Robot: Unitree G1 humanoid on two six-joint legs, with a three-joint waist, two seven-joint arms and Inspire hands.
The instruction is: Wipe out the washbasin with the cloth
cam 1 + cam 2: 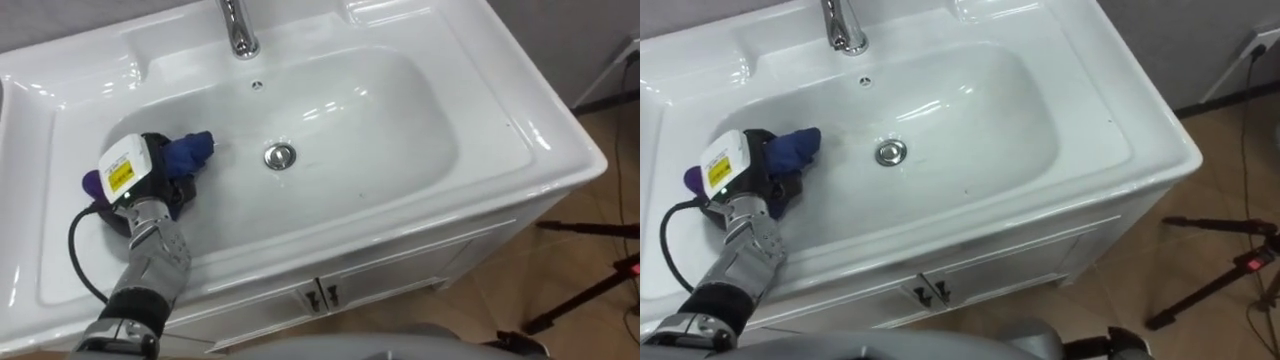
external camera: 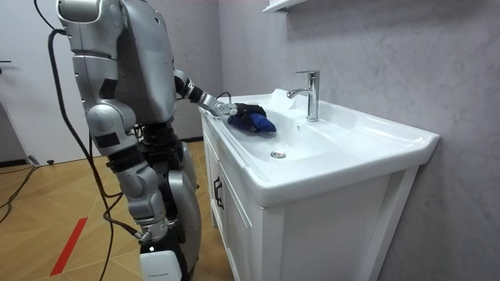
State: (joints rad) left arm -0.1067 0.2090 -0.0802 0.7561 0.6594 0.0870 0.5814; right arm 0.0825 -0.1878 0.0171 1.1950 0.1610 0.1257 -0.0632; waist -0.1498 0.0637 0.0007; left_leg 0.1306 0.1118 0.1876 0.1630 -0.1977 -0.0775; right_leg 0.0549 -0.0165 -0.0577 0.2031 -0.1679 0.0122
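A white basin (image 1: 400,120) is set in a white vanity top, with a chrome drain (image 1: 281,155) in the middle and a chrome faucet (image 1: 238,30) at its back. A dark blue cloth (image 1: 188,152) lies on the basin's left slope. My left hand (image 1: 150,165) reaches in from the lower left and rests on that cloth, its fingers curled into it. In the room view the same hand (image 2: 225,108) holds the cloth (image 2: 255,122) at the basin's far end, and I stand at the front of the vanity facing it.
Below the basin are white cabinet doors (image 1: 320,295) with small dark handles. Black tripod legs (image 1: 590,290) stand on the wooden floor at the right. A grey wall rises behind the faucet (image 2: 311,94). Red tape (image 2: 69,246) marks the floor behind me.
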